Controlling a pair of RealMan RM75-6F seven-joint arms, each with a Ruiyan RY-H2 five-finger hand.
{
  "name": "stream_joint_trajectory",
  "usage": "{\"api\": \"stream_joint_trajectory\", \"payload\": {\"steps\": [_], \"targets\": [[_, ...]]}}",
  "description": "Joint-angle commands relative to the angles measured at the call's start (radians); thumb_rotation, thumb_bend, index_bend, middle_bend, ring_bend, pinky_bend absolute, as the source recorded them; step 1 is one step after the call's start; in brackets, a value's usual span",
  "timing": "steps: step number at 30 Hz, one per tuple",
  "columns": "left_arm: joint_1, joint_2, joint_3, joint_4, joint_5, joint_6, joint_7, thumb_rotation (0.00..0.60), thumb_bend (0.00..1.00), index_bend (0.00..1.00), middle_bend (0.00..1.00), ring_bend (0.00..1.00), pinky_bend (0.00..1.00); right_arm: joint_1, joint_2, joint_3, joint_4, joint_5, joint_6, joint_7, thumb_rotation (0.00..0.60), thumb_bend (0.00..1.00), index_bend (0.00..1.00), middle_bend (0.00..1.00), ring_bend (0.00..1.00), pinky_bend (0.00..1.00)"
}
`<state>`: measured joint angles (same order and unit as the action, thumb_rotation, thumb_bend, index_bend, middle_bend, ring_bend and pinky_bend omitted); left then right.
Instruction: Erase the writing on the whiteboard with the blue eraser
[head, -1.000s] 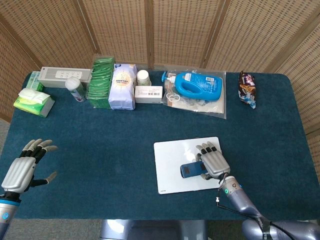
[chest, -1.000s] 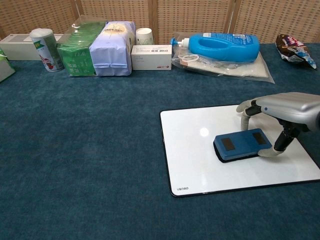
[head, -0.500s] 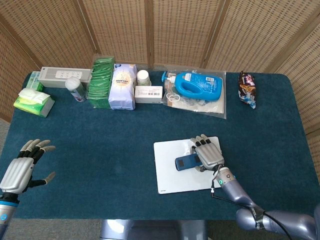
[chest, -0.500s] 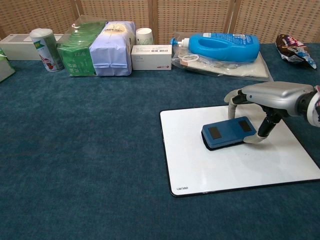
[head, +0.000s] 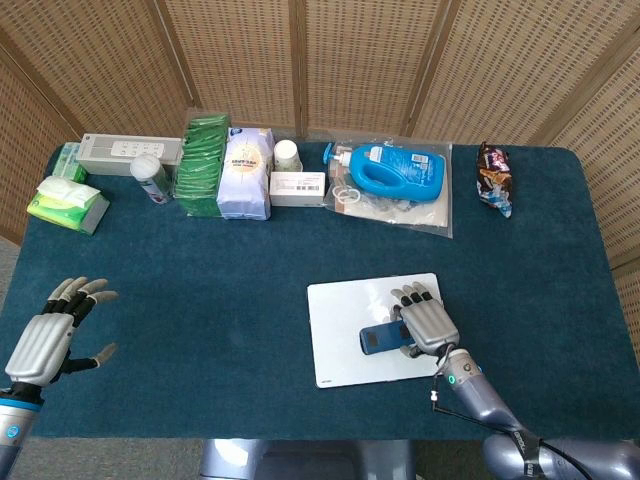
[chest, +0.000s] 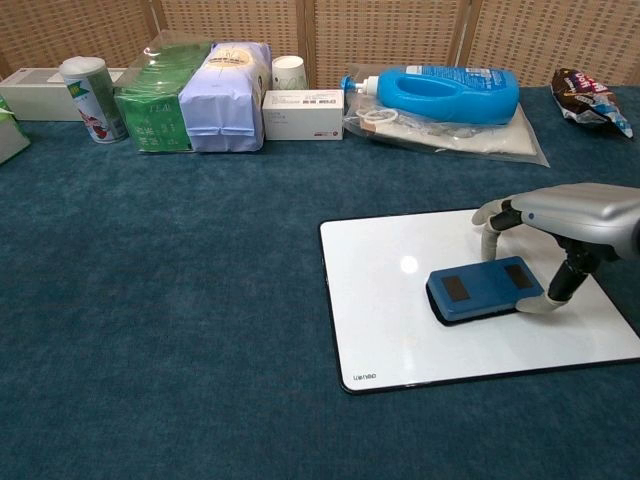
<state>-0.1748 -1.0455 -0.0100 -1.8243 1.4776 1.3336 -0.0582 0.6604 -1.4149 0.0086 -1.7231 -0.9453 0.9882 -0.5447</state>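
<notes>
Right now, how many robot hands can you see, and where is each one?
2. The right hand grips the blue eraser on the whiteboard. The left hand hovers with fingers spread above the table's near left corner, holding nothing.

The white, dark-rimmed whiteboard (chest: 400, 330) lies flat at lower right of the chest view. The blue eraser (chest: 483, 289) with two dark patches rests flat on its right half.

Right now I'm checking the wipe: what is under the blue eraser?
The blue eraser, held by the right hand, lies flat on the whiteboard. The bare board around it looks clean; any writing beneath the eraser is covered.
</notes>
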Motion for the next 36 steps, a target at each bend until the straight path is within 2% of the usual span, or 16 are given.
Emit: {"api": "stream_joint_trajectory", "payload": {"steps": [1, 10, 23, 31, 36], "targets": [[-0.001, -0.001, 0.000, 0.002, 0.001, -0.001, -0.001, 0.600, 0.32, 0.22, 0.15, 0.02, 0.00, -0.020, 0.017, -0.022, -0.036, -0.015, 0.022, -0.008, 0.600, 0.24, 0.61, 0.12, 0.00, 0.00], [-0.002, -0.002, 0.001, 0.003, 0.000, -0.002, 0.000, 0.600, 0.32, 0.22, 0.15, 0.02, 0.00, -0.039, 0.036, -0.039, -0.058, -0.048, 0.027, 0.009, 0.600, 0.24, 0.61, 0.12, 0.00, 0.00], [0.001, -0.001, 0.001, -0.002, -0.007, 0.001, 0.013, 0.600, 0.32, 0.22, 0.15, 0.02, 0.00, 0.001, 0.005, 0.014, 0.046, -0.064, -0.046, 0.070, 0.600, 0.24, 0.62, 0.12, 0.00, 0.00], [0.005, 0.004, 0.000, -0.008, -0.006, 0.009, 0.017, 0.600, 0.32, 0.22, 0.15, 0.02, 0.00, 0.052, -0.030, 0.068, 0.126, -0.051, -0.090, 0.085, 0.600, 0.24, 0.62, 0.12, 0.00, 0.00], [0.008, 0.006, 0.002, -0.013, -0.004, 0.013, 0.018, 0.600, 0.32, 0.22, 0.15, 0.02, 0.00, 0.067, -0.020, 0.090, 0.144, -0.053, -0.095, 0.098, 0.600, 0.24, 0.62, 0.12, 0.00, 0.00]]}}
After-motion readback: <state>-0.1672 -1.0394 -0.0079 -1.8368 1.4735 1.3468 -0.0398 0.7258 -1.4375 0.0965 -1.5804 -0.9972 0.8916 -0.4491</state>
